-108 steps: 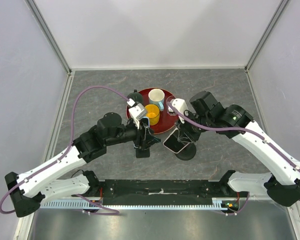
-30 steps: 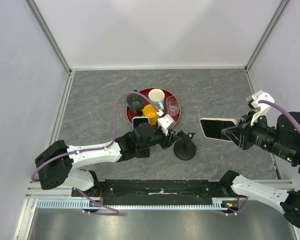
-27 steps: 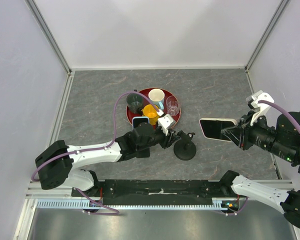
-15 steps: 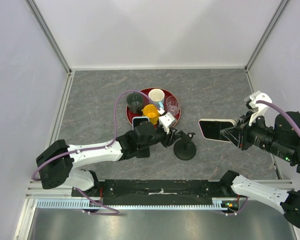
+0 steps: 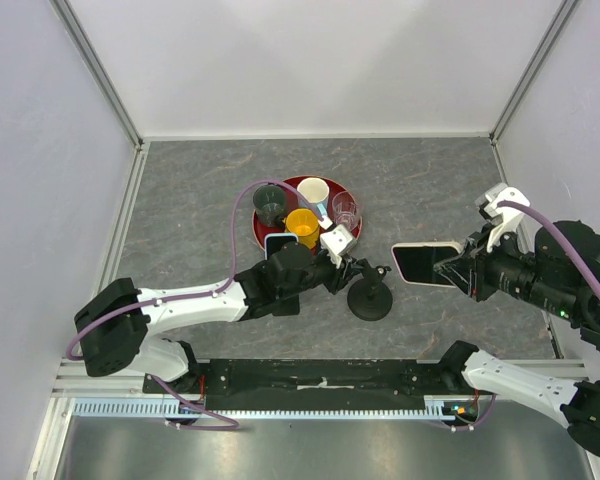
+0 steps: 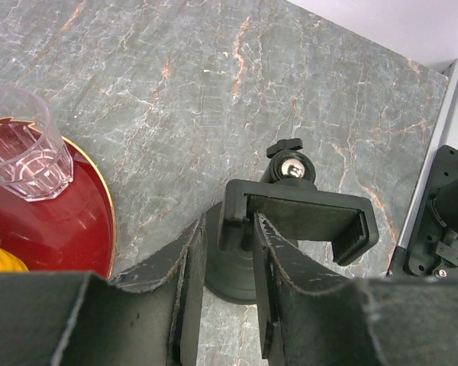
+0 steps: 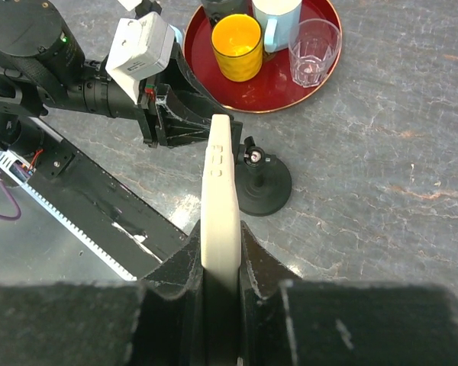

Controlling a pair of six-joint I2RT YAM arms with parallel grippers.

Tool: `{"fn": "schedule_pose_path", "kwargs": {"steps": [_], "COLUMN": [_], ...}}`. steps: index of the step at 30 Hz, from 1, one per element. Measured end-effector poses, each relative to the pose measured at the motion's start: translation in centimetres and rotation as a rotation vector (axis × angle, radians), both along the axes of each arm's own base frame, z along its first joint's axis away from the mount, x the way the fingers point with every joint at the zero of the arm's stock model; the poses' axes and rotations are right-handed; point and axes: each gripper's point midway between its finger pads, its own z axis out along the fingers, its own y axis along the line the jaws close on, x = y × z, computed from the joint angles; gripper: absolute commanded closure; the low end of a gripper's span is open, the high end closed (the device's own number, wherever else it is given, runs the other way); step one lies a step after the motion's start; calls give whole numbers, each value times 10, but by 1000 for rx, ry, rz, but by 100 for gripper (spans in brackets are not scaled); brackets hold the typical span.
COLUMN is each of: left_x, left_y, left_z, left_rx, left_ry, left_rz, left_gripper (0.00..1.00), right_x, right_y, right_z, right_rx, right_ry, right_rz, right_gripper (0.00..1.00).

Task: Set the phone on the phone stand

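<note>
Right claw [image 7: 221,240] clamped on the cream phone [image 7: 220,175], carried roughly flat toward the phone stand [image 6: 294,213] ahead and below, which the left claw [image 6: 229,225] straddles, grip unclear; next, likely a careful lowering.

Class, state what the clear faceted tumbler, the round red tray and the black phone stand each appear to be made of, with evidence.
Clear faceted tumbler: glass or clear plastic; see-through with bright facets.
Round red tray: perhaps lacquered plastic or metal; glossy red, thin gold rim.
Black phone stand: likely matte plastic; dull black clamp, shiny metal ball at its neck.
</note>
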Motion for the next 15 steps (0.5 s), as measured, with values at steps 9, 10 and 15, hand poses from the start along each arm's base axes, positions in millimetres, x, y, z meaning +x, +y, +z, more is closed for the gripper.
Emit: {"fn": "schedule_pose_path", "kwargs": {"steps": [9,10,15], "left_x": [-5,-6,-6], "left_y": [-3,-4,-4], "left_z": [2,2,1], "left_rx": [10,12,26], "left_ry": [-25,-29,-45], "left_rz": [-40,-47,-57], "left_gripper": [75,77,92], "right_x": [0,0,-1], "right_y": [4,4,6], "right_z": [-5,-5,-6], "right_rx": [-9,-8,-3], "right_ry": [17,18,26], "right_rz": [12,13,21], "right_gripper": [100,100,100]}}
